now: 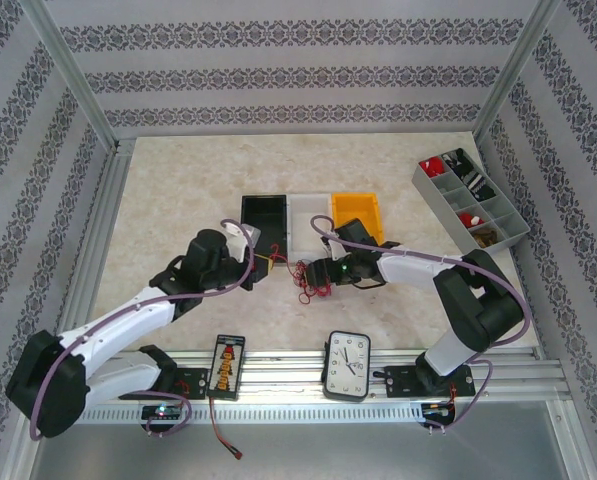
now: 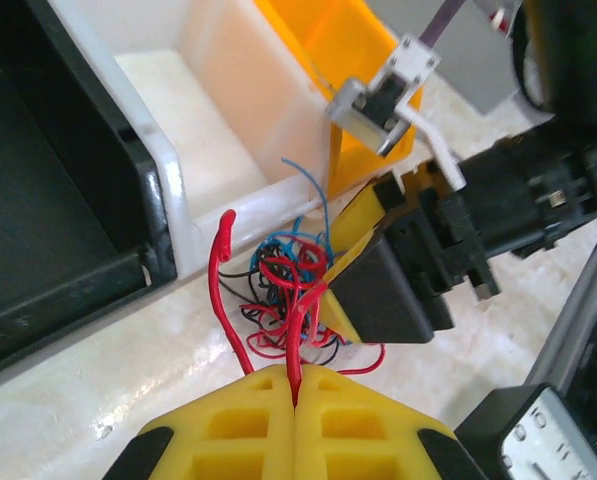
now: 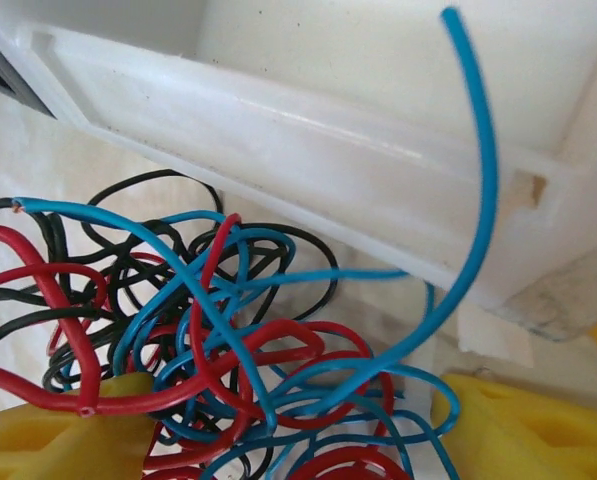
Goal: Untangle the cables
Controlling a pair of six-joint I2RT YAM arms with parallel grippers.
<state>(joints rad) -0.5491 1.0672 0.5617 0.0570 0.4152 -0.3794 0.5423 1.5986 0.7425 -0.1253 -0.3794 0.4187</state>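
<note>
The cables (image 1: pixel 304 278) are a small tangle of thin red, blue and black wires on the table, just in front of the white bin (image 1: pixel 309 199). In the left wrist view my left gripper (image 2: pixel 296 388) is shut on one red strand that rises out of the cables (image 2: pixel 290 268). My right gripper (image 1: pixel 315 272) reaches in from the right. In the right wrist view its yellow fingers (image 3: pixel 523 430) stand wide apart on either side of the cables (image 3: pixel 228 340), so the gripper (image 3: pixel 298 445) is open. One blue end curls up against the white bin's wall (image 3: pixel 308 150).
A black bin (image 1: pixel 263 200) and a yellow bin (image 1: pixel 358 198) flank the white one. A grey divided organiser (image 1: pixel 468 205) sits at the far right. On the near rail lie a clock (image 1: pixel 347 365) and a black device with a red lead (image 1: pixel 226 365).
</note>
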